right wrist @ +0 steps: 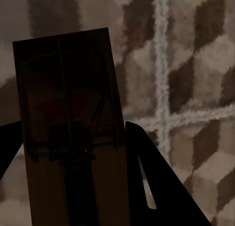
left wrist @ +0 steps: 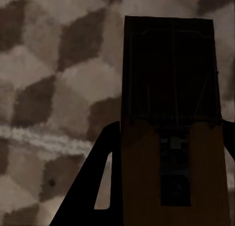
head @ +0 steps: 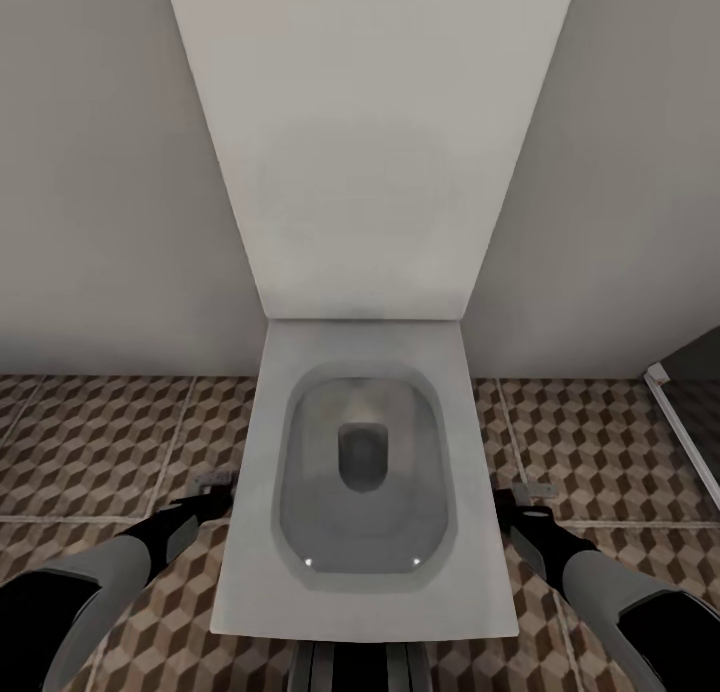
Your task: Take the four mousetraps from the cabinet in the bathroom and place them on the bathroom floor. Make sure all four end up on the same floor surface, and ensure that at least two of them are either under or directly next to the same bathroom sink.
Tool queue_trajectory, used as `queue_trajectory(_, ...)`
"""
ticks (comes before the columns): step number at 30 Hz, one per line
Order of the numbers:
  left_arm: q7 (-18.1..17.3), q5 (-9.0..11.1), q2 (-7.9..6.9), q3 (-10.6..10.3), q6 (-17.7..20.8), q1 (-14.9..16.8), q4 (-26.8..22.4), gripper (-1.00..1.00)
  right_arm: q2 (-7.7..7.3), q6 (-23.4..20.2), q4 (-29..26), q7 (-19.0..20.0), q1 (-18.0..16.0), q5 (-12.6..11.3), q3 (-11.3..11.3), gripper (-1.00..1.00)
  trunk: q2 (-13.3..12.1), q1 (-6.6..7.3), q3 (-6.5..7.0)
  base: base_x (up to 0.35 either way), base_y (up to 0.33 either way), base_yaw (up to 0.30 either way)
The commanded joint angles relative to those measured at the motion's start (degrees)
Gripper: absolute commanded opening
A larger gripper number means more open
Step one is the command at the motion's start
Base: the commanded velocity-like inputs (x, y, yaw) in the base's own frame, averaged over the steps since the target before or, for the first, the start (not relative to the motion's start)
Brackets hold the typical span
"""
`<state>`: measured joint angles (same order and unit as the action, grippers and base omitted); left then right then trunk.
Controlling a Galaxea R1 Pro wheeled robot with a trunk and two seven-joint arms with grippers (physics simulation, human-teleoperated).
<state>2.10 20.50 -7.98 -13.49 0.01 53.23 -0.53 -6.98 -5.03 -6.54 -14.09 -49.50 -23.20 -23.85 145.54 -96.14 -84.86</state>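
Each of my grippers is shut on a mousetrap, a brown wooden board with dark metal parts. In the left wrist view the left gripper (left wrist: 169, 152) clamps a mousetrap (left wrist: 169, 88) over the cube-patterned bathroom floor (left wrist: 49, 88). The right gripper (right wrist: 73, 157) grips another mousetrap (right wrist: 68, 88) above the same tiles (right wrist: 196, 64). From the head camera the left gripper (head: 213, 487) and the right gripper (head: 530, 492) hang low on either side of a toilet, above the floor (head: 100, 442). The cabinet and the bathroom sink are out of view.
A white toilet (head: 365, 472) with its lid (head: 370, 142) raised against the pale wall stands straight ahead, between my arms. A white-framed dark opening (head: 690, 412) lies at the far right. Tiled floor runs along both sides of the toilet.
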Motion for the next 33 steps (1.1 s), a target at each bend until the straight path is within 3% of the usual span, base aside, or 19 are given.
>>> queue_trajectory(1, 0.29, 0.33, -0.1, -0.49, 0.0, -0.34, -0.06, -1.0, -0.04, -0.24, -0.05, -0.27, 0.01, -0.59, -0.49, -1.0, 0.01, 0.01, -0.03, 0.0, 0.0, 0.0)
queue_trajectory(14, 0.28, 0.32, -2.37, -0.49, -2.01, -2.34, -0.03, -1.0, -0.05, 1.02, 1.18, -0.24, 0.01, -0.44, -0.49, -1.0, 0.01, 0.01, -0.03, 0.0, 0.0, 0.0)
queue_trajectory(33, 0.28, 0.06, -2.57, -0.49, -2.65, -3.24, 0.08, -1.0, -0.05, 1.15, 1.32, -0.23, 0.01, -0.44, -0.49, -1.0, 0.01, 0.01, -0.03, 0.0, 0.0, 0.0)
